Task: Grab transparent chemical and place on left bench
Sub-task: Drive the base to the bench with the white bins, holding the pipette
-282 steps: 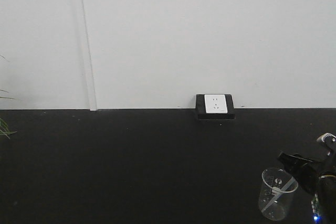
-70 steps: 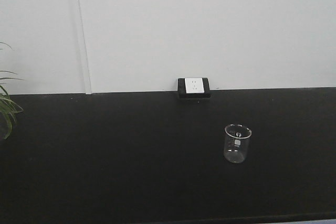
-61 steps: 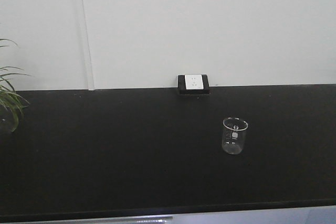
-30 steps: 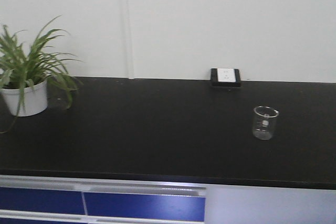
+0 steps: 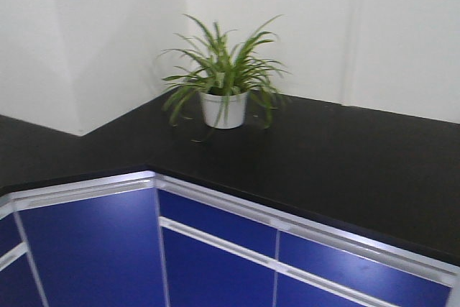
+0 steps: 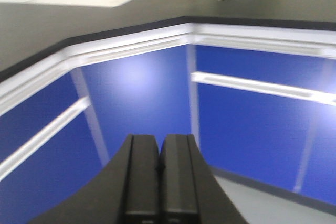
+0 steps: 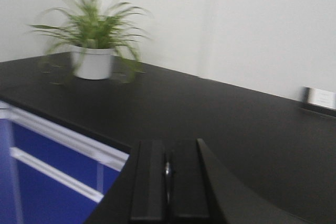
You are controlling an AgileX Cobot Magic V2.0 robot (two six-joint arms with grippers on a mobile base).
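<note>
Right pincer [image 7: 167,145] was clenched on a thin pale sliver, judged to be the transparent chemical [image 7: 167,170], held above the surface [image 5: 345,156] edge, right of the potted plant [image 5: 223,98]. Left pincer [image 6: 159,140] was clenched and empty, facing blue cabinet fronts [image 6: 142,103] below the plant. Risk: the slim stem could slip or bend, given so narrow a grip. No trays appeared near the plant. No legible writing or brand was found.
</note>
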